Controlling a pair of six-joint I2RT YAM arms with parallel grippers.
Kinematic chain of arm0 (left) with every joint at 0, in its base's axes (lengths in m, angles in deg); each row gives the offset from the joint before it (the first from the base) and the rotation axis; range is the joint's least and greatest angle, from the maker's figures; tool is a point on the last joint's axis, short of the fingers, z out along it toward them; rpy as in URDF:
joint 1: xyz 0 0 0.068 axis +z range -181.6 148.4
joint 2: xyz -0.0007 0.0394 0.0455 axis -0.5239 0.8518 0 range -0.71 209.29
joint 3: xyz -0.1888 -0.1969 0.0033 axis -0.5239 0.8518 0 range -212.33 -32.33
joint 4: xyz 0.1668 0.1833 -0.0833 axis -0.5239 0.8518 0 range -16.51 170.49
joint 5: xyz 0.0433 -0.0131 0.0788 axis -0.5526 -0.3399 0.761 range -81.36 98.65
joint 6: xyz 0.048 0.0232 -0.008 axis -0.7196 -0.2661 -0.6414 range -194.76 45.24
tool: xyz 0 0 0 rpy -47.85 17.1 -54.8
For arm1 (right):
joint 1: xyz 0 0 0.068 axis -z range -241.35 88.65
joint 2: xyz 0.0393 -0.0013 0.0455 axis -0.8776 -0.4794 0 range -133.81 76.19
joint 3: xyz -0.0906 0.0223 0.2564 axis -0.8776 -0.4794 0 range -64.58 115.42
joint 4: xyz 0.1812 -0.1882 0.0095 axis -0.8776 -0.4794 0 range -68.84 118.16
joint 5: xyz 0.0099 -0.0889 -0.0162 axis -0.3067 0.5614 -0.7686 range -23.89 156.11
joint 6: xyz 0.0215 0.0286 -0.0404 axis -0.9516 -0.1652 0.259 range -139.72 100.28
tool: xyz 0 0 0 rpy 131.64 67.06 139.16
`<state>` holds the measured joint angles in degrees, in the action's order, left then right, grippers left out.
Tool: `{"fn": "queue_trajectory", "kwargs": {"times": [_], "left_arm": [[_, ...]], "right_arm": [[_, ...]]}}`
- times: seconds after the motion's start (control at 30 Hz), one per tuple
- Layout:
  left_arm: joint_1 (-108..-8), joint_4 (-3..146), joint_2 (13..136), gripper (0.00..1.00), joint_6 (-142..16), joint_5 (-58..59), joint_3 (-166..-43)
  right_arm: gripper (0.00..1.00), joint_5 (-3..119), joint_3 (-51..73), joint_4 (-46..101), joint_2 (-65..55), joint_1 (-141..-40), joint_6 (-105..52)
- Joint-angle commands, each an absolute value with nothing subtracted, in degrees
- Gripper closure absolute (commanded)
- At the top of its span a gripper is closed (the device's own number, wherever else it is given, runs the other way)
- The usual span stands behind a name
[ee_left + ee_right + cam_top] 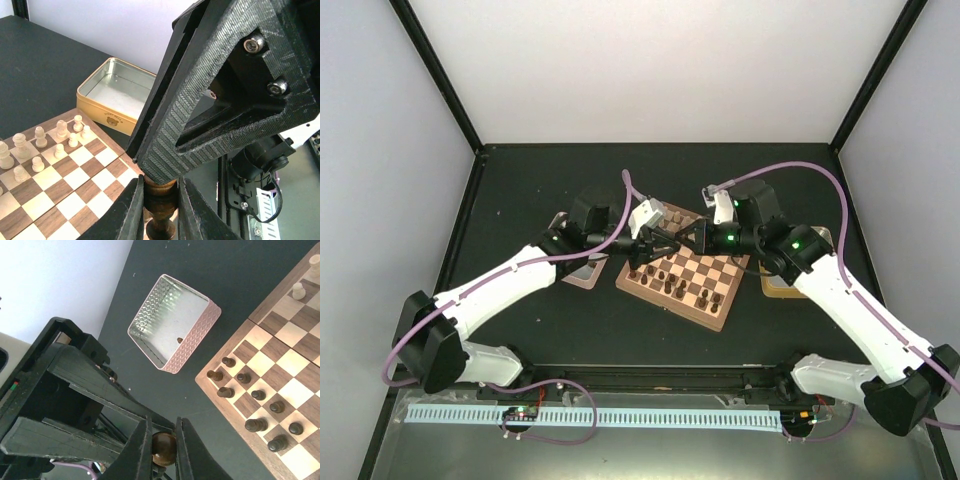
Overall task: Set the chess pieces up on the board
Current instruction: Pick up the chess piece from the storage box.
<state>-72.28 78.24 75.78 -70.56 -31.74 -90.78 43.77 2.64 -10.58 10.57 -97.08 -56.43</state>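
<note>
Both grippers meet above the far left corner of the board (660,300). My left gripper (160,200) is shut on the wide end of one dark brown chess piece (161,197). My right gripper (163,447) is shut on the round end of the same piece (164,448). In the top view the left gripper (665,243) and right gripper (688,238) are tip to tip and hide the piece. Several dark pieces (251,395) stand on the board's near-left squares (670,280). The board rim shows in both wrist views (117,147) (210,390).
Cream-white chessmen (37,145) stand on the board's far side. A gold tin (107,107) sits right of the board (785,285). A pink tin (192,342) sits left of it (582,272), with one small dark piece (179,340) inside.
</note>
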Motion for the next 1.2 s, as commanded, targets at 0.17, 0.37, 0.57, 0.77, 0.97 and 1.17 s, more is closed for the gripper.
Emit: {"fn": "queue_trajectory", "kwargs": {"times": [0.17, 0.37, 0.57, 0.77, 0.97, 1.17], "left_arm": [[-72.98, 76.24, 73.03, 0.7, -67.66, -30.01, -92.28], [-72.94, 75.15, 70.88, 0.86, -66.16, -26.72, -90.52], [-72.91, 77.38, 70.67, 0.9, -64.94, -22.6, -89.12], [-72.46, 77.89, 71.0, 0.6, -55.92, -20.77, -89.74], [-70.51, 71.53, 67.94, 0.38, -29.83, -19.59, -86.26], [-69.02, 49.73, 66.76, 0.33, -9.89, -26.62, -80.39]], "right_arm": [[0.98, 42.62, -2.12, -0.94, 15.52, -97.2, -63.91], [0.98, 51.74, -4.02, 1.43, 18.15, -97.1, -67.5], [0.98, 58.96, -4.97, 0.61, 18.75, -96.97, -66.67], [0.98, 58.29, -6.92, 4.16, 19.5, -96.99, -70.57], [0.98, 57.22, -11.9, 14.04, 24.62, -97.03, -77.85], [0.98, 53.36, -15.3, 23.17, 27.19, -97.04, -83.55]]}}
